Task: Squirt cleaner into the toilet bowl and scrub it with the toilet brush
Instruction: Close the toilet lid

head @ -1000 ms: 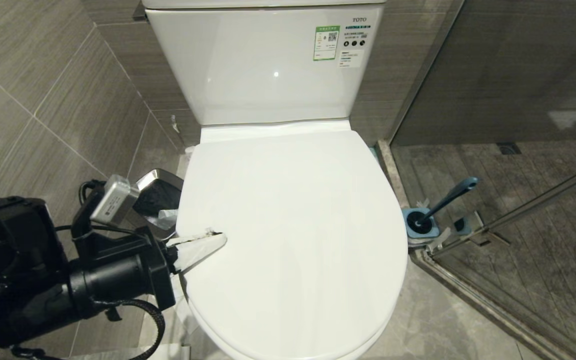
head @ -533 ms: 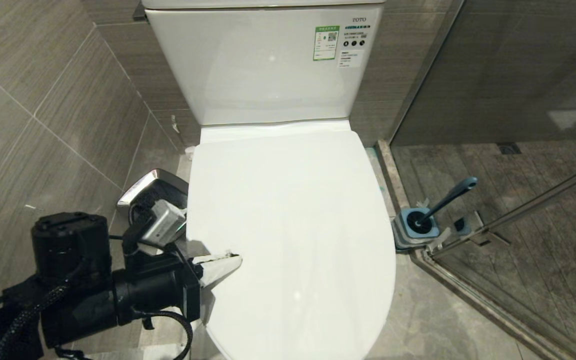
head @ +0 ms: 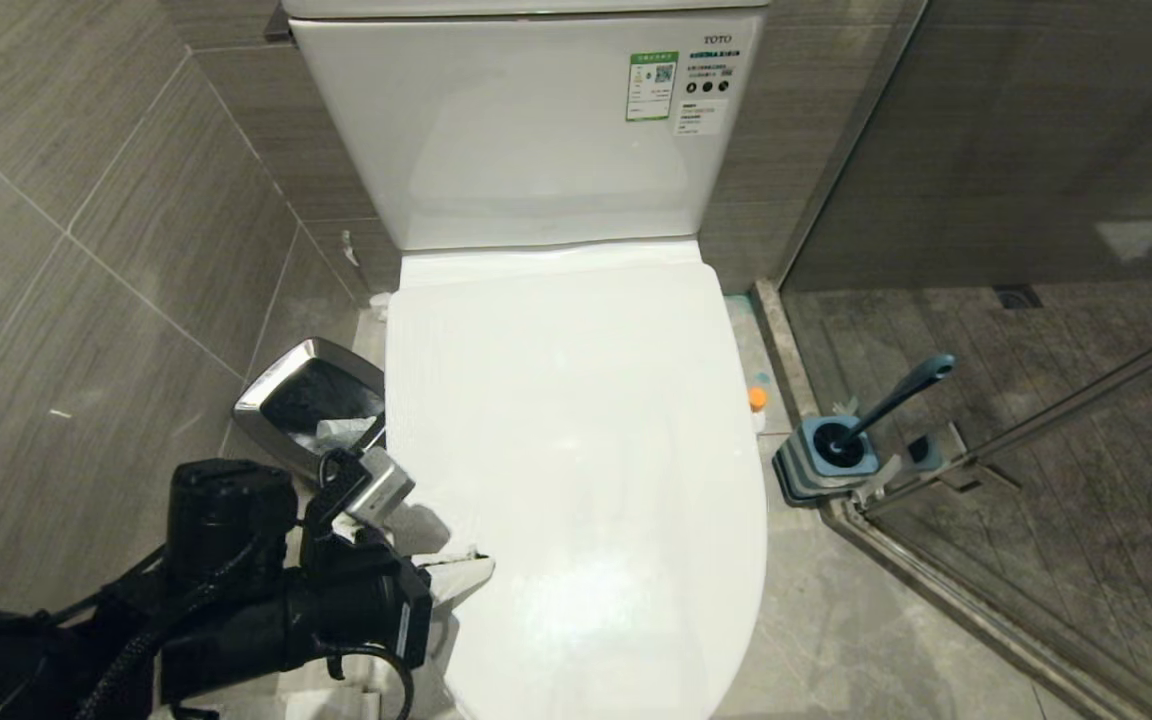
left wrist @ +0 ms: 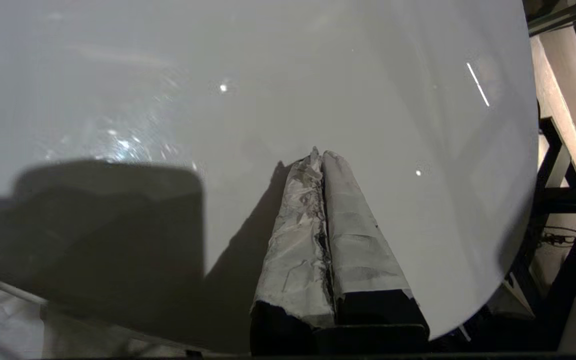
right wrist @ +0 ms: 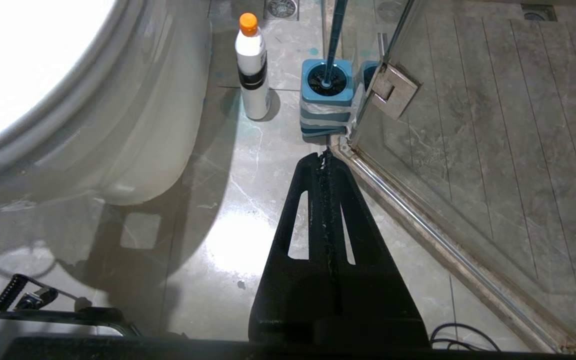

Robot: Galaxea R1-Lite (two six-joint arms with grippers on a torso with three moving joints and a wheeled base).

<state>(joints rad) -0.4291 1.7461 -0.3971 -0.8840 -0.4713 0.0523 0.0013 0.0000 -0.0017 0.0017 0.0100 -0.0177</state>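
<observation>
The left end effector [head: 471, 575], its taped fingers pressed together and empty, apparently pushed down on the white glossy plastic toilet lid [head: 576, 450]; the right end effector [right wrist: 325, 157] hung closed above the floor.

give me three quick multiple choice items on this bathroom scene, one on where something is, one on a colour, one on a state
1. Where is the toilet brush?
A. in its holder beside the glass door
B. on the lid
C. in the waste bin

2. What colour is the cleaner cap?
A. green
B. orange
C. black

3. How is the left tool?
A. wide open
B. shut on the brush
C. shut, empty, tips against the toilet lid

Answers: 1 A, the handle rises from the blue holder on the floor. 2 B, the cap shows orange in the right wrist view. 3 C, the taped fingers meet with nothing between them.
</observation>
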